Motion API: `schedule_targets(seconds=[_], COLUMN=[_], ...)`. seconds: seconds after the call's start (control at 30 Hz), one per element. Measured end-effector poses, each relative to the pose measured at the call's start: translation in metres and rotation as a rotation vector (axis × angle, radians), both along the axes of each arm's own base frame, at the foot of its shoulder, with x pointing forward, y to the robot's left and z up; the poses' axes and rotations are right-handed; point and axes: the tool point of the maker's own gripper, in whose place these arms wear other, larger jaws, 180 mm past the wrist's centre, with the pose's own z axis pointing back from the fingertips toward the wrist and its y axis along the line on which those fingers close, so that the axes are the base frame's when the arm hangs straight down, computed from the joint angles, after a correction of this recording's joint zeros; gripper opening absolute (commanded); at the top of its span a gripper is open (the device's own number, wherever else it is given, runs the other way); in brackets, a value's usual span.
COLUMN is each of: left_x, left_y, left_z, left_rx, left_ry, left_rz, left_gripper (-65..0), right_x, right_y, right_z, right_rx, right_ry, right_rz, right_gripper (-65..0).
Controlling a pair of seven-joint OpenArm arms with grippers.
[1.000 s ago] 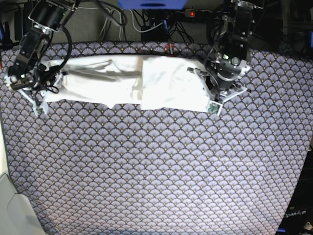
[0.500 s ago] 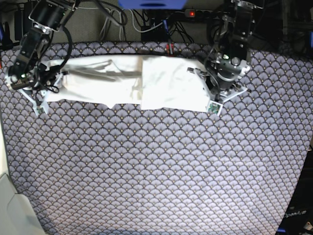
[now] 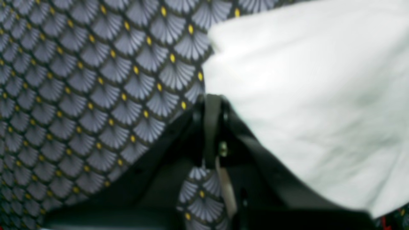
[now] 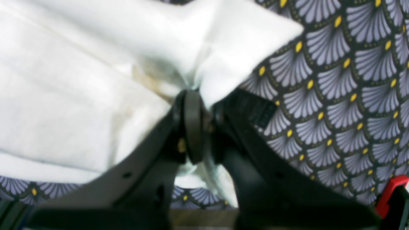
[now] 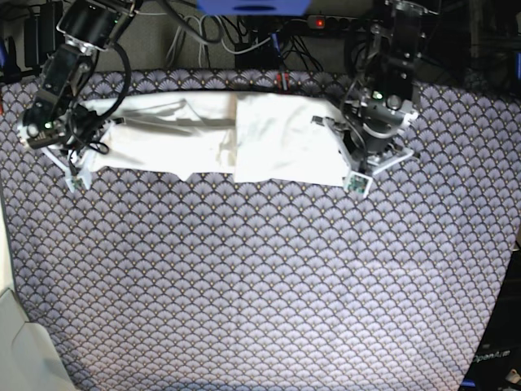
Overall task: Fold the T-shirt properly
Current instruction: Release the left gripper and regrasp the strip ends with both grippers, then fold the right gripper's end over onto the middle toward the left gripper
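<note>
Across the top of the base view, the white cotton T-shirt (image 5: 220,138) lies as a long folded band on a grey fan-patterned tablecloth with yellow dots (image 5: 260,285). The right gripper (image 4: 193,92) pinches its upper-left end; the left gripper (image 3: 212,99), jaws together, is empty over its right edge. Black cables (image 5: 252,32) crowd behind.

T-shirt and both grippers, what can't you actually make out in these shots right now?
- T-shirt print: no view shows it; only the plain white side faces up.
- Left gripper: left wrist view is blurred; jaws shut over the cloth's edge, but their tips aren't clear.
- Right gripper: in base view its tips are too small to see clearly.
- Shirt's fold layers: too small in base view, cut off by frame edges in both wrist views.
</note>
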Motion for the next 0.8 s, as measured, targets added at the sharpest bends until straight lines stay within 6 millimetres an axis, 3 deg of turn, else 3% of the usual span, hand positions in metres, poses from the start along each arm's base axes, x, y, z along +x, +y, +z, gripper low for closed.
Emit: schedule_targets(seconds=[0.13,0.27,0.33,0.47,0.7,0.8], left_x=[0.011,0.014,0.012,-0.004,-0.014,-0.015], left_y=[-0.001,0.021,0.033,0.051,0.052,0.05], left_z=[0.028,0.035,0.027,-0.007,-0.033,-0.039], left_rx=[-0.015,0.006,0.014,0.05,0.042,0.04], left_ry=[-0.084,-0.105,-0.084,0.026,0.097,0.106], left_rz=[0.001,0.058,0.092,0.113,0.123,0.118], left_gripper=[-64.6,-64.6,-64.6,-64.6,-64.6,-64.6], right_x=[0.006,0.021,0.017,0.013,0.004,0.013], right_y=[-0.002,-0.001,0.004,0.015,0.033,0.05], right_z=[0.023,0.059,0.065,0.07,0.059,0.068], right_rx=[-0.044,-0.104,-0.123,-0.143,-0.116,-0.109], right_ry=[-0.06,-0.164,-0.165,-0.17,-0.135,-0.175], right_rz=[0.002,0.032,0.057,0.098,0.127,0.179], right_gripper=[-65.0,-65.0,-65.0,-65.0,-65.0,-65.0])
